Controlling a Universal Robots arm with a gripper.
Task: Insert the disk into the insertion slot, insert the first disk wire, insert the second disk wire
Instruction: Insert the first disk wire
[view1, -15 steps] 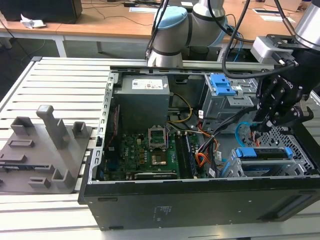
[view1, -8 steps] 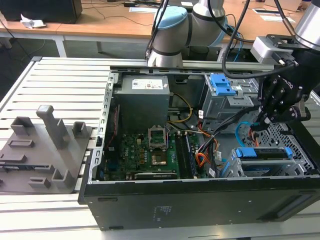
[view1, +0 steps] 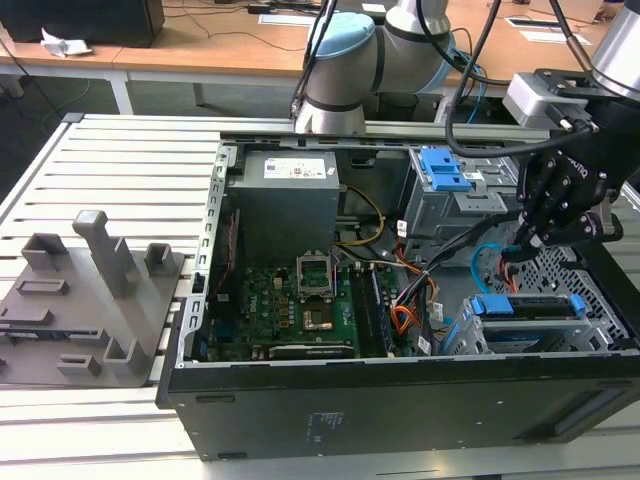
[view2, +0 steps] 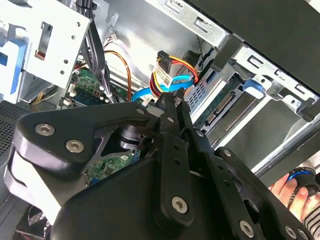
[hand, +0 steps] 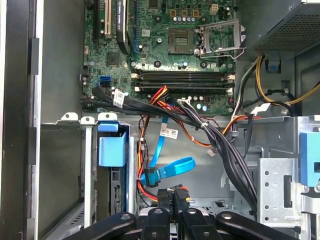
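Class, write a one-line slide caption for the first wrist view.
Robot hand beside the looped blue cable inside an open computer case, motherboard beyond.

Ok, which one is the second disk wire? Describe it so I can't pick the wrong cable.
Look inside the open computer case, at the end holding the blue-framed disk. Right in front of the gripper, the second disk wire is the thin, glossy light-blue cable curving in a loop. The wire bundle beside it is red, orange and yellow, not blue.

Slatted metal table (view1: 120, 160) bears computer case (view1: 400, 400), grey fixture (view1: 90, 300)
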